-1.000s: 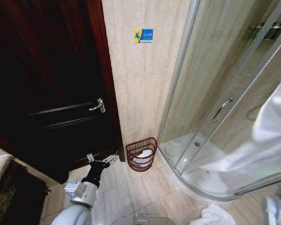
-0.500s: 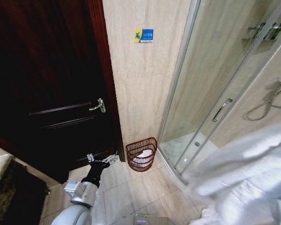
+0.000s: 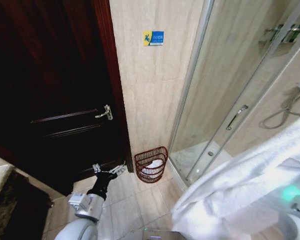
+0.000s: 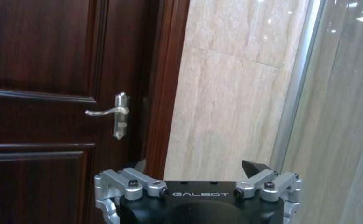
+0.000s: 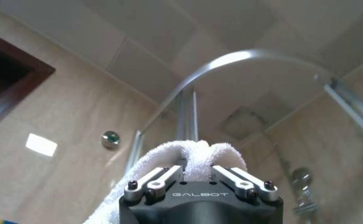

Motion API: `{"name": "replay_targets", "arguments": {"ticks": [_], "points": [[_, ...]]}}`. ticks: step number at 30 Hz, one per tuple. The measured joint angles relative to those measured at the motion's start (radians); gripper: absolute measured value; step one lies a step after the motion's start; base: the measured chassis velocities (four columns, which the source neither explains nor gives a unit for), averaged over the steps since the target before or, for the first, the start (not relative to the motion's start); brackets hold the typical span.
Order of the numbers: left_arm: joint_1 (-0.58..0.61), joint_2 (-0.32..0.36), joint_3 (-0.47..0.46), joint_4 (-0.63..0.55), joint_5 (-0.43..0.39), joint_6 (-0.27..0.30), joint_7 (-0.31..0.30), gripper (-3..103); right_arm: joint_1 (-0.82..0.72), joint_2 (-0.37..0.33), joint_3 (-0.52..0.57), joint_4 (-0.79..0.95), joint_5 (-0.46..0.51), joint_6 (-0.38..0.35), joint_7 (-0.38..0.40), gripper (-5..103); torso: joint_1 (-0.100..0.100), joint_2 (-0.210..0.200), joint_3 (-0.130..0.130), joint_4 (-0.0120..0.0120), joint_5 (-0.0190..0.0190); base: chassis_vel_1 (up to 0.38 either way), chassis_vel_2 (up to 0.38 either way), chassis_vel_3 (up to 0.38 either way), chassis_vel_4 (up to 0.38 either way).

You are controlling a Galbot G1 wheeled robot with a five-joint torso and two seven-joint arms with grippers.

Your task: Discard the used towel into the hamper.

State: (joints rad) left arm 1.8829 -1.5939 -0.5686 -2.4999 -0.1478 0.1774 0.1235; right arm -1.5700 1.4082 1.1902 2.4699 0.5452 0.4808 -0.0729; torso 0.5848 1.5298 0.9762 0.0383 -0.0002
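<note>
The white used towel drapes across the lower right of the head view, in front of the shower's glass. In the right wrist view my right gripper points up toward the ceiling, shut on a bunched fold of the towel. The hamper, a small reddish-brown slatted basket with something white inside, stands on the floor against the tiled wall between the door and the shower. My left gripper hangs low to the hamper's left, open and holding nothing; the left wrist view shows its fingers spread.
A dark wooden door with a metal lever handle fills the left side. A curved glass shower enclosure takes the right. Beige tiled floor lies in front of the hamper. A dark stone counter sits at the lower left.
The towel has swung from the right edge leftward and down, now covering much of the lower right. The left arm and the hamper have not moved.
</note>
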Motion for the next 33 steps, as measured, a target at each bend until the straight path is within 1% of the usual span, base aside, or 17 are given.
{"name": "replay_targets", "arguments": {"ticks": [1, 2, 4, 5, 6, 8, 11, 13, 18, 24, 33], "points": [[0.0, 0.0, 0.0, 0.0, 0.0, 0.0, 0.0, 100, 0.002, -0.002, -0.007, 0.009, 0.018, -0.022, -0.005, 8, 0.0, 0.0, 0.0, 0.0, 0.0, 0.0, 0.0, 0.0, 0.0], [0.0, 0.0, 0.0, 0.0, 0.0, 0.0, 0.0, 100, 0.002, -0.002, -0.007, 0.009, 0.018, -0.022, -0.005, 8, 0.0, 0.0, 0.0, 0.0, 0.0, 0.0, 0.0, 0.0, 0.0], [0.0, 0.0, 0.0, 0.0, 0.0, 0.0, 0.0, 100, 0.002, -0.002, -0.024, 0.026, 0.042, -0.057, -0.019, 8, 0.0, 0.0, 0.0, 0.0, 0.0001, 0.0, 0.0, 0.0, 0.0], [0.0, 0.0, 0.0, 0.0, 0.0, 0.0, 0.0, 100, -0.004, 0.001, -0.03, 0.032, 0.057, -0.084, -0.044, 8, 0.0, 0.0, 0.0, 0.0, 0.0, 0.0, 0.0, 0.0, 0.0], [0.0, 0.0, 0.0, 0.0, 0.0, 0.0, 0.0, 100, -0.004, 0.001, -0.03, 0.032, 0.057, -0.084, -0.044, 8, 0.0, 0.0, 0.0, 0.0, 0.0, 0.0, 0.0, 0.0, 0.0], [0.0, 0.0, 0.0, 0.0, 0.0, 0.0, 0.0, 100, -0.024, 0.007, -0.032, 0.033, 0.085, -0.137, -0.088, 8, 0.0, 0.0, 0.0, 0.0, 0.0001, 0.0, 0.0, 0.0, 0.0], [0.0, 0.0, 0.0, 0.0, 0.0, 0.0, 0.0, 100, -0.044, 0.006, -0.032, 0.033, 0.115, -0.209, -0.122, 8, 0.0, 0.0, 0.0, -0.0002, 0.0005, 0.0, 0.0, 0.0, 0.0], [0.0, 0.0, 0.0, 0.0, 0.0, 0.0, 0.0, 100, -0.038, 0.0, -0.031, 0.033, 0.118, -0.223, -0.128, 8, 0.0, 0.0, 0.0, -0.0002, 0.0003, 0.0, 0.0, 0.0, 0.0], [0.0, 0.0, 0.0, 0.0, 0.0, 0.0, 0.0, 100, -0.014, -0.025, -0.032, 0.033, 0.121, -0.228, -0.121, 8, 0.0, 0.0, 0.0, 0.0, 0.0, 0.0, 0.0, 0.0, 0.0], [0.0, 0.0, 0.0, 0.0, 0.0, 0.0, 0.0, 100, -0.007, -0.027, -0.034, 0.032, 0.107, -0.177, -0.112, 8, 0.0, 0.0, 0.0, 0.0, 0.0001, 0.0, 0.0, 0.0, 0.0], [0.0, 0.0, 0.0, 0.0, 0.0, 0.0, 0.0, 100, -0.015, -0.023, -0.017, 0.031, 0.104, -0.144, -0.117, 8, 0.0, 0.0, 0.0, -0.0001, 0.0002, 0.0, 0.0, 0.0, 0.0]]}}
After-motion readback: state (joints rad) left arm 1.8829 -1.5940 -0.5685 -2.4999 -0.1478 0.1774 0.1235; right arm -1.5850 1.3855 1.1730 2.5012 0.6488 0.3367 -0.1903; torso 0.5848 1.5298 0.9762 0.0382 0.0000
